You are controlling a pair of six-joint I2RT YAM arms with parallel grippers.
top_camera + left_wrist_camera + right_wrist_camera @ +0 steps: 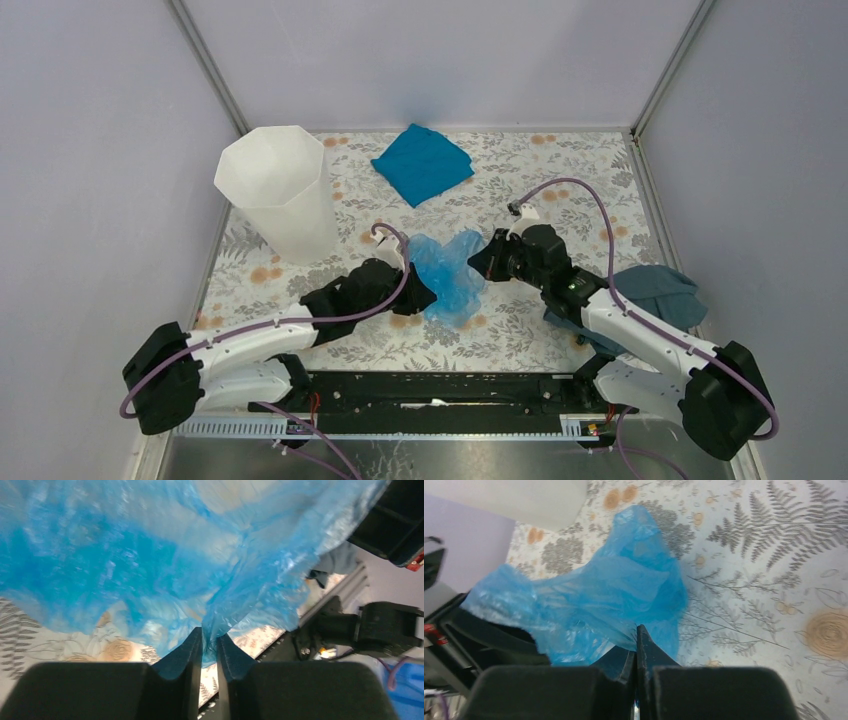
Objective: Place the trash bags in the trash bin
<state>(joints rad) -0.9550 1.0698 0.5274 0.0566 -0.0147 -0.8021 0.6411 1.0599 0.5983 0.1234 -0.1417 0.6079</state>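
The left claw (424,293) is shut tight on the trash bag (450,272). In its own wrist view you can see a bit of the thin blue plastic pinched between the two fingers. The right claw (482,262) is shut on the other side of the same bag, and in its wrist view the fingers are pressed together with the bag's edge caught at the tips. So the bag hangs right between the two claws, in front of both, bunched and crinkly, with the flowery table (540,190) showing through it. I cannot tell if the bag is lifted off the table or touching it. The trash bin (280,190) stands off to the left of the left claw and farther out, well apart from the bag. No blue plastic shows in the bin. A teal cloth (422,163) lies farther out, past both claws, and a grey-blue cloth (660,290) lies behind the right claw, partly under that arm. I think the grabbing part is done. What is left is the big part: carry the bag over to the bin, get it above the open top, and let go so it drops in.
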